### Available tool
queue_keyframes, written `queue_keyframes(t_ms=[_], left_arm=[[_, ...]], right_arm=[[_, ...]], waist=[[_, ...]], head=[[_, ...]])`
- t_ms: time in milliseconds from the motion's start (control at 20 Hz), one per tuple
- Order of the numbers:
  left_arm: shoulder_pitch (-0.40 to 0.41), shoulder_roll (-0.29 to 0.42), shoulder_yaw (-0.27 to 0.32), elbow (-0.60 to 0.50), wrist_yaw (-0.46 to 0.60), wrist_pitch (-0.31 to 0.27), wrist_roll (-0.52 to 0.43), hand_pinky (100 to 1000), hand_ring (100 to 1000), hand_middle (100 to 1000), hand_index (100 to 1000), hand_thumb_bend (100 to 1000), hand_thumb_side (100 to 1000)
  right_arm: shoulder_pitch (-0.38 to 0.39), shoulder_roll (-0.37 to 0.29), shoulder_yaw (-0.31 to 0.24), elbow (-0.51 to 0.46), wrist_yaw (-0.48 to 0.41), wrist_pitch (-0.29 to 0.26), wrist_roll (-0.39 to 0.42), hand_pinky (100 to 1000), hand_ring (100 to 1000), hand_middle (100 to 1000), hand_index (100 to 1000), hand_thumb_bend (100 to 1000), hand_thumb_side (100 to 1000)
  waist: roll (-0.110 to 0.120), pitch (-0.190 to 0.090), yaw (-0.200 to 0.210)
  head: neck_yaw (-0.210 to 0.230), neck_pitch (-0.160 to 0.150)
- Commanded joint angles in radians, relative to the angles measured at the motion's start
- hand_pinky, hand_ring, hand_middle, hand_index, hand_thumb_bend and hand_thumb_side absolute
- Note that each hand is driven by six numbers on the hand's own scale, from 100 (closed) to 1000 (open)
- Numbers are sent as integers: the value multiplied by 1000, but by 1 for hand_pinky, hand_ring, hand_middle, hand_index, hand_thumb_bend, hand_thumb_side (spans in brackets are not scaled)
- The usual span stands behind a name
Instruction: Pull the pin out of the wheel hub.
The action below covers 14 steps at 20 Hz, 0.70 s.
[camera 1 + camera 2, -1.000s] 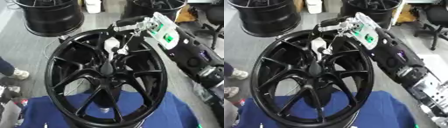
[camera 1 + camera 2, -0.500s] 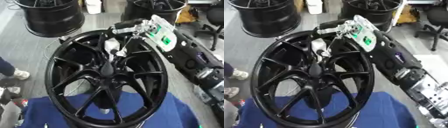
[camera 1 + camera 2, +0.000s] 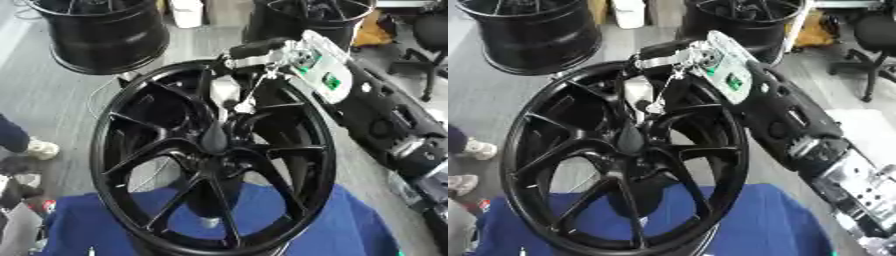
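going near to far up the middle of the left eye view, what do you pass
blue cloth → bottom rim of the black wheel → wheel hub → whitish piece above the hub → right hand at the wheel's top rim → two more black wheels behind

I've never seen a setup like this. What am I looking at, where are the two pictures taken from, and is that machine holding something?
Both pictures come from the two eyes of a camera in a humanoid robot's head, looking down, so they are nearly the same. The big black ring with spokes is a car wheel, standing on a blue cloth. The black arm coming in from the right is the robot's right arm, and its robot hand reaches over the wheel's upper rim. Below its fingers hangs a small white piece above the hub; probably the pin, though I cannot tell whether the fingers grip it. More black wheels stand on the floor behind. The left hand is not shown.
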Motion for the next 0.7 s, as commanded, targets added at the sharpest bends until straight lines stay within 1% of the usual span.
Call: queue_keyframes(t_ms=[50, 150, 200, 300, 600, 700], left_arm=[[-11, 9, -1, -15, -1, -1, -1, 625, 429, 240, 639, 520, 585], [-11, 9, -1, -15, -1, -1, -1, 625, 429, 240, 639, 520, 585], [-10, 9, -1, -14, -1, -1, 0, 625, 428, 240, 639, 521, 584], [-7, 12, 1, -13, -2, 0, 2, 625, 428, 240, 639, 522, 584], [-2, 18, 5, -12, -4, 2, 6, 625, 428, 240, 639, 523, 583], [1, 21, 8, -12, -5, 3, 9, 625, 428, 240, 639, 523, 583]], right_arm=[[-27, -15, -21, -15, -4, -127, 136, 763, 694, 434, 835, 100, 120], [-28, -16, -21, -17, -5, -124, 136, 763, 694, 434, 835, 100, 120], [-30, -17, -24, -19, -7, -122, 136, 763, 686, 426, 835, 100, 105], [-48, -38, -53, -40, -27, -108, 136, 763, 684, 425, 835, 100, 103], [-77, -99, -122, -102, -85, -67, 136, 768, 682, 424, 840, 100, 100], [-89, -130, -155, -121, -107, -47, 123, 769, 675, 418, 839, 100, 100]], waist=[[3, -14, -1], [3, -14, -1], [2, -15, -3], [-2, -22, -9], [-11, -30, -21], [-14, -34, -29]], head=[[-1, -14], [-1, -14], [0, -13], [5, -10], [16, -5], [23, -1]])
